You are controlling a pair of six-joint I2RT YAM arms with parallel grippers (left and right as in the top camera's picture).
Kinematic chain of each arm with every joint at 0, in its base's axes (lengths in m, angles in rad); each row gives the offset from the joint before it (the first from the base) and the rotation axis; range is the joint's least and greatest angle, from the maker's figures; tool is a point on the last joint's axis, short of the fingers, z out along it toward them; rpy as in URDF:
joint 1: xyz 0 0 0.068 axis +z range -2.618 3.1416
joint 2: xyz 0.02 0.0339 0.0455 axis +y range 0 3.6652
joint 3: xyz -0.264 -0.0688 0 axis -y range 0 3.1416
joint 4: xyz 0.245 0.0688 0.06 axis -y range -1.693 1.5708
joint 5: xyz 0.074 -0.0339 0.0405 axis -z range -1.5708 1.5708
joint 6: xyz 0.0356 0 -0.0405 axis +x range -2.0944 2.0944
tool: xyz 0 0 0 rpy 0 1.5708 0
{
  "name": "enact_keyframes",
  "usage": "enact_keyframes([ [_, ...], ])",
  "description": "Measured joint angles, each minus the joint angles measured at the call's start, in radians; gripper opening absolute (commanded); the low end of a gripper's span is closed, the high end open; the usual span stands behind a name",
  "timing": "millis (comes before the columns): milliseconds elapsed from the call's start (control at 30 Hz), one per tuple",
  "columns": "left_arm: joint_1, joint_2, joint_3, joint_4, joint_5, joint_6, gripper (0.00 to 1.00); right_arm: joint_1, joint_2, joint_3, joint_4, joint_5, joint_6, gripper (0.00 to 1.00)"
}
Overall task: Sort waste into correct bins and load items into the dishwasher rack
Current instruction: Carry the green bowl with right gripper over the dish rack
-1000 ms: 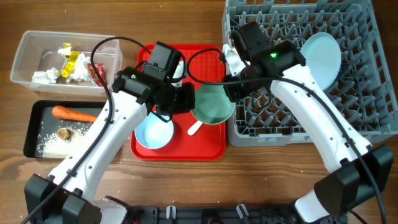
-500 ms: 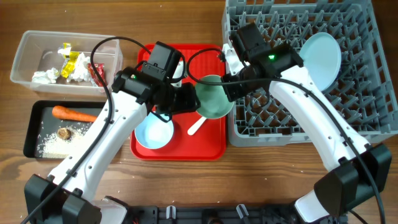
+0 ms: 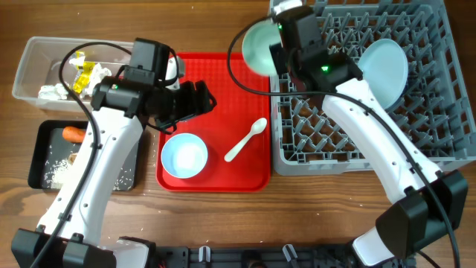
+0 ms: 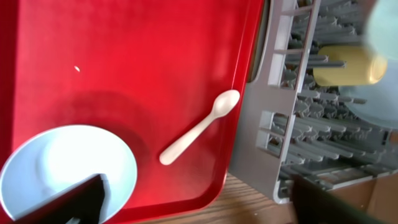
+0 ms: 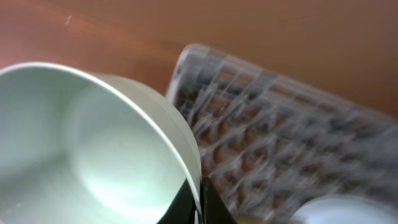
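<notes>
mint-green and glossy: found the mint-green bowl [image 3: 257,46] up off the table, just left of the right gripper [image 3: 277,52], over the far right corner of the red tray [image 3: 223,71] and beside the far left corner of the dishwasher rack [image 3: 312,160]. saw that gripper nearly closed, clamped on the bowl's rim, with only the thin wall between its fingers [image 5: 186,208]. noted the bowl tipped steeply, its smooth hollow turned toward the right wrist camera and catching soft light. found the left gripper [image 3: 199,98] well apart from it, hanging over the tray's left half, spread wide, holding and touching nothing. saw beneath it the pale-blue bowl [image 4: 62,165] upright on the tray and the white spoon [image 4: 199,127] lying aslant just beside it, apart from both fingers. spotted the pale-blue plate [image 3: 385,71] standing on edge among the rack's pegs, and the yellow cup [image 4: 345,65] lodged among the pegs near it.
</notes>
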State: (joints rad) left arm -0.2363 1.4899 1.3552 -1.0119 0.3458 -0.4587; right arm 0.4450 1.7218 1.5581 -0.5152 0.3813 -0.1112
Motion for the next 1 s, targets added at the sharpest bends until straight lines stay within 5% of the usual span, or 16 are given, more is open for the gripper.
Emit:
enact_keyframes([
  [300, 0.005, 0.0, 0.002, 0.006, 0.0, 0.002, 1.0, -0.186, 0.119, 0.001, 0.446, 0.11, -0.243, 0.04],
  [500, 0.005, 0.0, 0.003, 0.006, 0.0, 0.002, 1.0, -0.238, 0.344, 0.001, 0.764, 0.181, -0.588, 0.04],
  [600, 0.005, 0.0, 0.003, 0.006, 0.0, 0.002, 1.0, -0.233, 0.429, 0.001, 0.786, 0.216, -0.752, 0.04],
  [933, 0.005, 0.0, 0.003, 0.006, 0.0, 0.002, 1.0, -0.206, 0.43, 0.021, 0.677, 0.341, -0.829, 0.04],
  [967, 0.005, 0.0, 0.003, 0.007, 0.0, 0.002, 1.0, -0.203, 0.43, 0.023, 0.669, 0.35, -0.821, 0.05],
  [1000, 0.005, 0.0, 0.003, 0.006, 0.0, 0.002, 1.0, -0.2, 0.43, 0.023, 0.665, 0.36, -0.806, 0.17],
])
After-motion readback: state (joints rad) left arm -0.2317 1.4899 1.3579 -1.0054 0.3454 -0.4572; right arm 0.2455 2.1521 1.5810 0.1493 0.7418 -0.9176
